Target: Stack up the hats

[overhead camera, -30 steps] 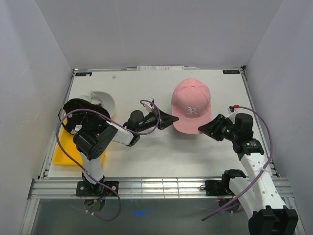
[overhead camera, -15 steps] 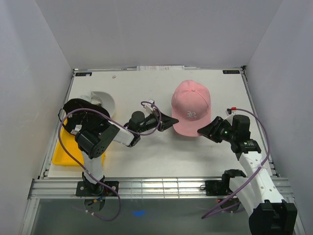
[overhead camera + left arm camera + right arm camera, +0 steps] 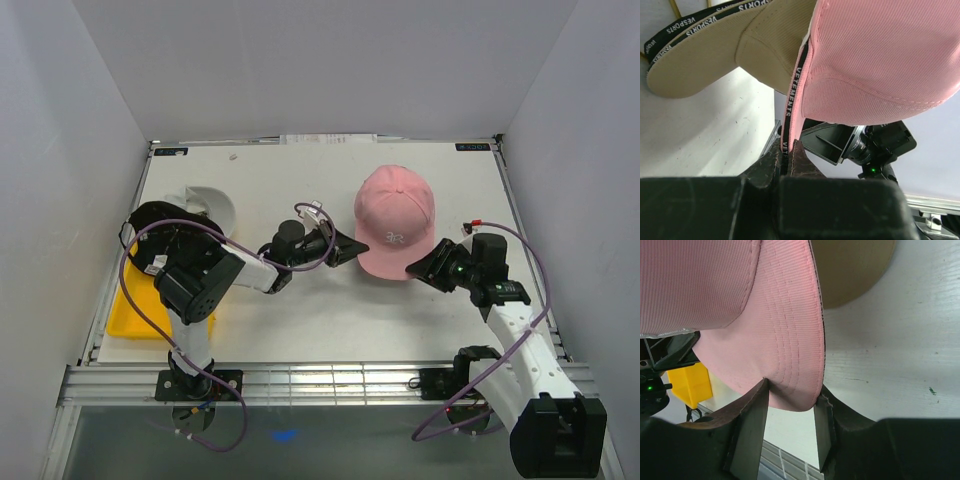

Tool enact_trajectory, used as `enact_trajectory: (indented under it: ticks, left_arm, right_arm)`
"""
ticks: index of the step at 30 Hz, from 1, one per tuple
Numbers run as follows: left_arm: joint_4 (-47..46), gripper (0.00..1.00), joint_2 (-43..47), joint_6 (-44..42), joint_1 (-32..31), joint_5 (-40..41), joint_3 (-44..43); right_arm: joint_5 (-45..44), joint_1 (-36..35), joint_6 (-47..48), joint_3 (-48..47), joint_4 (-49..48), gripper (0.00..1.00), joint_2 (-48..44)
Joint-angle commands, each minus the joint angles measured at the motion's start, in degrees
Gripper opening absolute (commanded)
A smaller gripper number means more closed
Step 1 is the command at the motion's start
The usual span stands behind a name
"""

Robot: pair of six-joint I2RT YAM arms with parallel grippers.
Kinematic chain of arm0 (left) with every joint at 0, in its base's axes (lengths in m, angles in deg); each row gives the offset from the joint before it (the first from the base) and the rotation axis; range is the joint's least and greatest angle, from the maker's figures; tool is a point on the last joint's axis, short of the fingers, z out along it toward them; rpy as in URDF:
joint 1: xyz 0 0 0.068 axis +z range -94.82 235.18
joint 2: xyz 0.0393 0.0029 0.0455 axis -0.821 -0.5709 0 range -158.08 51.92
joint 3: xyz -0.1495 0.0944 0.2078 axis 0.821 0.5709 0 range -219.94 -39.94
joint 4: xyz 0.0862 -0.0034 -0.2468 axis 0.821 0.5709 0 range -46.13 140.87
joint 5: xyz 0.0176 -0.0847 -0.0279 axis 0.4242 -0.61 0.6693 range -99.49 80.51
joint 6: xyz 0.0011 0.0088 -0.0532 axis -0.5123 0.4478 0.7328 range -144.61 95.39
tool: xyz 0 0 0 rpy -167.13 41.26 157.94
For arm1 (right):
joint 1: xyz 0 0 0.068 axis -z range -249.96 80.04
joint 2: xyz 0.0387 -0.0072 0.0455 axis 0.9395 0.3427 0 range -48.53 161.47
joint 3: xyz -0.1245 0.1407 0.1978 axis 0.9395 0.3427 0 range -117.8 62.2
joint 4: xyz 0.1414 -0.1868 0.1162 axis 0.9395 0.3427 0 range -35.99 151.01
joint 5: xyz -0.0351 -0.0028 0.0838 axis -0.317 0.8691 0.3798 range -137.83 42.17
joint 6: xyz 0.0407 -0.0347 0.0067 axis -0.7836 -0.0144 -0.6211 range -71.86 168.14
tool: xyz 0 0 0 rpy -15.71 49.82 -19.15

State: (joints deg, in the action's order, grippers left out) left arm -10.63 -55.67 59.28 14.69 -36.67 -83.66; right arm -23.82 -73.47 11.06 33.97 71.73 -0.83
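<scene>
— Where was the raised cap (image 3: 395, 212)?
— Right of the middle of the table (image 3: 300, 325), between the two arms. The left gripper (image 3: 347, 250) was at its left rim, and the right gripper (image 3: 413, 268) was at the brim, on its near right side.
— Was anything under it?
— A second cap (image 3: 700, 55) lay beneath it.
— And on the left?
— A tray (image 3: 130, 320) lay at the near left corner. A third cap (image 3: 160, 222) sat just behind it, and a fourth cap (image 3: 215, 205) was behind and right of that one.
</scene>
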Motion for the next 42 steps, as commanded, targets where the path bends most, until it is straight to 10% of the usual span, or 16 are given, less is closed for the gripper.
enact_trajectory:
  ticks: [1,14,42]
  left_arm:
    - [12.65,0.00,-2.18,-2.07,-2.84,-3.50,-0.57]
    - [20.66,0.01,-3.77,-5.32,-2.93,-1.83,-4.35]
    - [28.83,0.55,4.05,-11.12,-2.58,0.46,-4.70]
  right_arm:
    - [-5.90,-0.45,5.00,0.37,-0.05,0.28,1.86]
    - [-9.07,-0.36,6.40,-1.04,-0.22,0.27,6.52]
    - [-10.47,0.70,9.13,-6.31,-1.28,0.40,16.10]
